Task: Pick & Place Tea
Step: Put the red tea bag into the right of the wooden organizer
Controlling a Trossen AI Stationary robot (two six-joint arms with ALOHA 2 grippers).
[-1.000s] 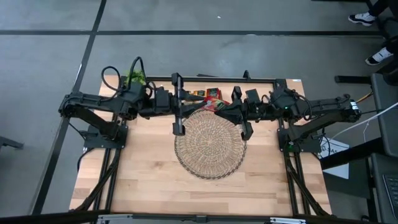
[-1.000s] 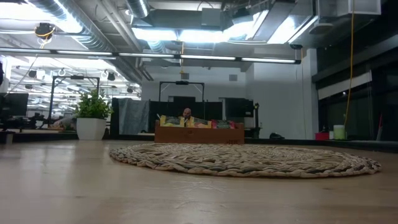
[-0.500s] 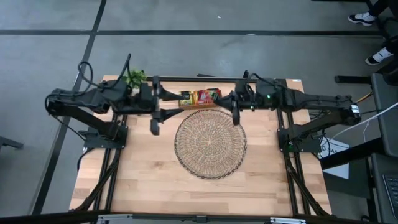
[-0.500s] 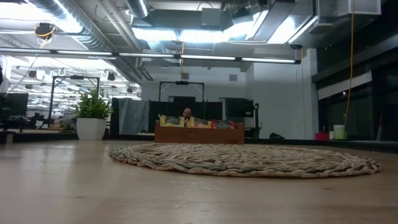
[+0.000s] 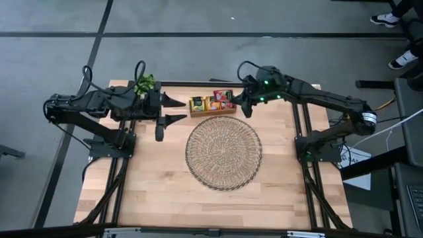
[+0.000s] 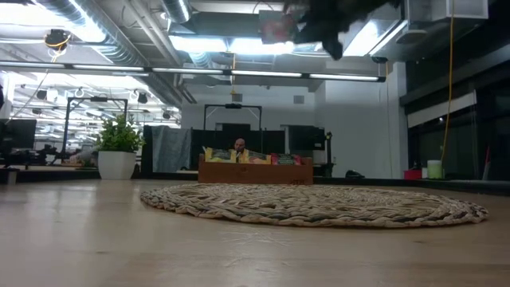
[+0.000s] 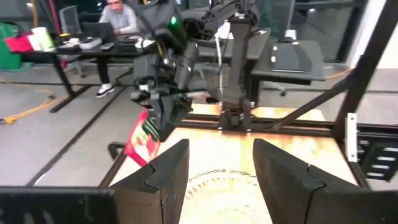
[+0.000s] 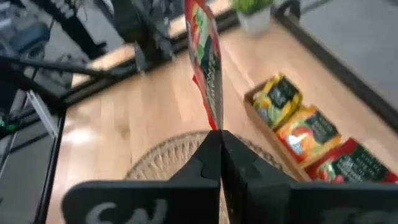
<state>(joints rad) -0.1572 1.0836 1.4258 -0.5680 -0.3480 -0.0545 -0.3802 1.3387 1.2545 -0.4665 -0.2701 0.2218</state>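
Note:
The tea sachets, yellow, orange and red, stand in a low wooden box (image 5: pixel 211 104) at the table's far edge, also shown in the right wrist view (image 8: pixel 311 134). My right gripper (image 5: pixel 243 104) hovers high by the box's right end, shut on one red sachet (image 8: pixel 208 68). In the low view it shows at the top (image 6: pixel 319 22). My left gripper (image 5: pixel 177 110) waits open, left of the box and the round wicker mat (image 5: pixel 223 152). My right gripper pinches the red sachet by one edge (image 8: pixel 215 124) between its two shut fingers, coming from above. The sachet is lifted clear and hangs tilted below the fingers (image 7: pixel 144 137), seen edge-on in the right wrist view.
A small potted plant (image 5: pixel 144 82) stands at the far left corner, behind my left arm. The wicker mat lies at the table's middle, just near of the box. Bare wood (image 5: pixel 198 208) stretches toward the near edge. A person sits at a desk (image 7: pixel 118 18) beyond the table.
Both arms have drawn apart from above the mat's far rim. The left gripper went back toward the table's left edge. The right gripper moved toward the far edge and went down with the red sachet, coming into the top of the low view.

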